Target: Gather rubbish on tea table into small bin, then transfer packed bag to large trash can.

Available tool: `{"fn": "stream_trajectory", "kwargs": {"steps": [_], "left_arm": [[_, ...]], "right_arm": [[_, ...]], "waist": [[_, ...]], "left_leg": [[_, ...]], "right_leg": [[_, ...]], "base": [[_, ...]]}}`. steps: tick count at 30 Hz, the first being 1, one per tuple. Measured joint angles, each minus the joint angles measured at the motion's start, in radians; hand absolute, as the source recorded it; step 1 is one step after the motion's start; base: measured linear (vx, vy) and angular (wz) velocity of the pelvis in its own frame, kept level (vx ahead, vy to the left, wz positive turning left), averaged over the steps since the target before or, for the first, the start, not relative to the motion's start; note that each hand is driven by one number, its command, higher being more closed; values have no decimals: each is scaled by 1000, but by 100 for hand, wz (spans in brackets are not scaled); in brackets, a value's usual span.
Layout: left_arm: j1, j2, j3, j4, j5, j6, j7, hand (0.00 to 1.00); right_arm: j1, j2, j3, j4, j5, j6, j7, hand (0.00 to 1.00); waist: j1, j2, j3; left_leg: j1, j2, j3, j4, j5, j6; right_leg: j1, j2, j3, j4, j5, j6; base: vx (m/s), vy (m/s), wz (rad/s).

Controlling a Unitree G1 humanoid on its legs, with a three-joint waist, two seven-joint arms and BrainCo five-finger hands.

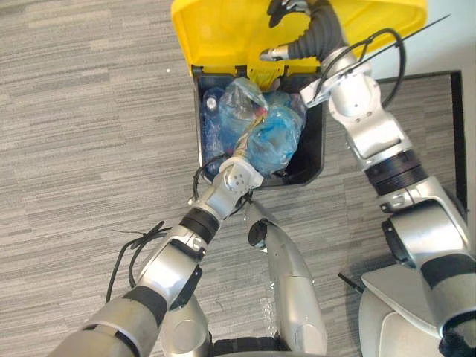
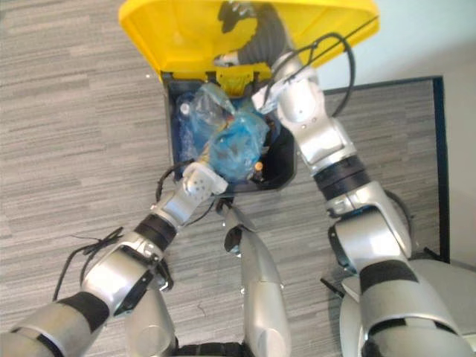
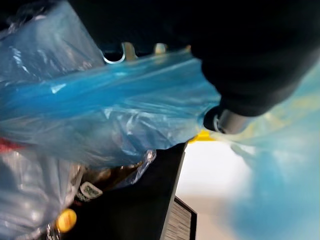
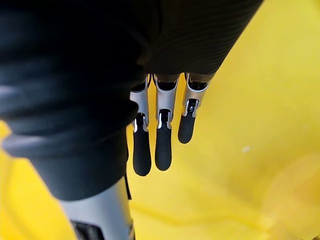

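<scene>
Left robot hand (image 1: 239, 178) at bag (image 1: 271, 137), grip unclear, right robot hand (image 4: 156, 145) outstretched on lid (image 4: 260, 125)

Our right hand (image 4: 161, 100) before the yellow lid (image 4: 260, 125).
We see its dark-tipped fingers (image 4: 142, 150) straight, side by side, plain yellow behind them.

Office-like room — grey striped carpet (image 1: 74, 149), pale wall (image 1: 446, 37), black large trash can (image 1: 314, 149), yellow lid (image 1: 216, 30).

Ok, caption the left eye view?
Right hand props yellow lid open; left hand at blue bag inside the black trash can.
</scene>
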Motion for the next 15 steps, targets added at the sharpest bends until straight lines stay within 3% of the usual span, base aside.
{"fn": "stream_trajectory", "kwargs": {"steps": [5,9,15], "left_arm": [[0,0,0,-14,42,23,7,0],[10,3,1,-63,94,39,7,0],[142,50,-8,-181,72,17,5,0]], "right_arm": [[81,4,-3,-45,-25,0,-1,0],[163,18,-15,-45,-71,1,-1,0],[296,36,-16,28,-118,2,0,0]], "waist": [[6,-1,-2],[16,-1,-2],[44,-4,-14]], "left_leg": [[25,-10,-23,-34,29,-20],[52,-23,-45,-35,30,-15],[71,-39,-93,-35,30,-7]], "right_leg": [[38,-12,-19,-8,-3,3],[82,-27,-31,-9,-6,8],[132,-41,-51,-9,-13,18]], "base": [[24,10,15],[-9,35,17],[-22,25,18]]}}
